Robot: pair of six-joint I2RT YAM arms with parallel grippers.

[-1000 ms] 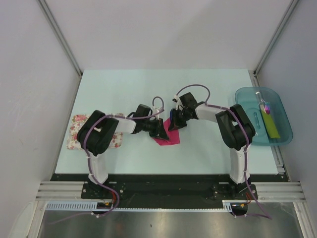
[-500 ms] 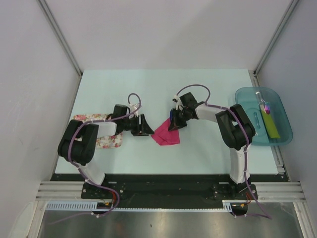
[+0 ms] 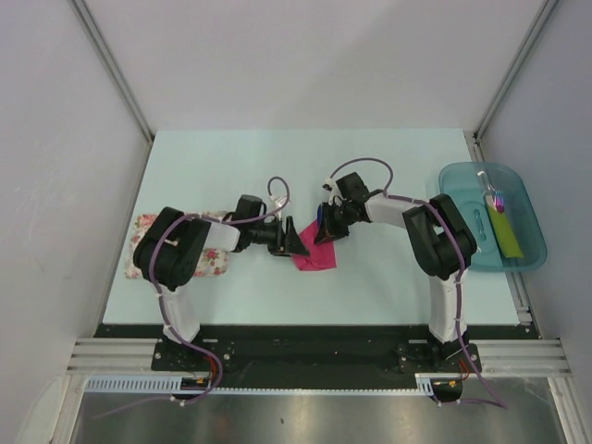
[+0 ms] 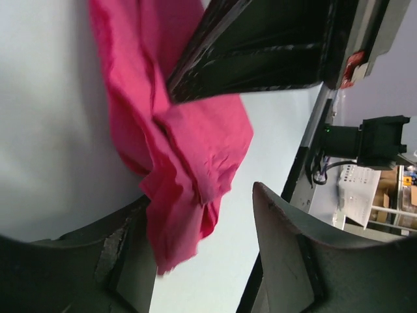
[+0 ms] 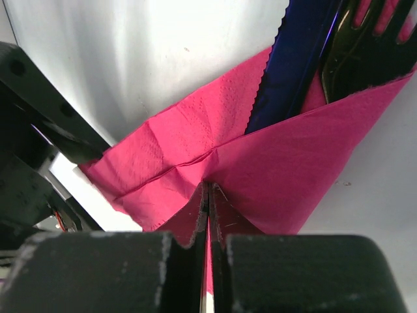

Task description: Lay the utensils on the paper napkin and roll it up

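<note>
the paper napkin (image 3: 313,255) is a plain magenta-pink sheet, creased and folded over itself into a loose pocket. it lies on the pale surface (image 3: 398,176) about midway between left and right, between the two hands. its left part is rumpled into soft, bunched folds.

the utensils (image 5: 345,72) sit tucked in the pocket side by side. one is a dark blue piece (image 5: 294,62) with a serrated edge. the other is a black fork (image 5: 368,45), with pink paper showing through the gaps in its tines. both seem to lie with their long axes roughly near to far, and their ends stick out past the napkin's far edge.

the right hand (image 5: 208,195) is clenched on a fold of the napkin, with a thin line of pink pinched between its fingers. the left hand (image 3: 300,240) is released, fingers spread wide. the bunched edge of the napkin lies in that gap, close against one finger (image 4: 98,261).
</note>
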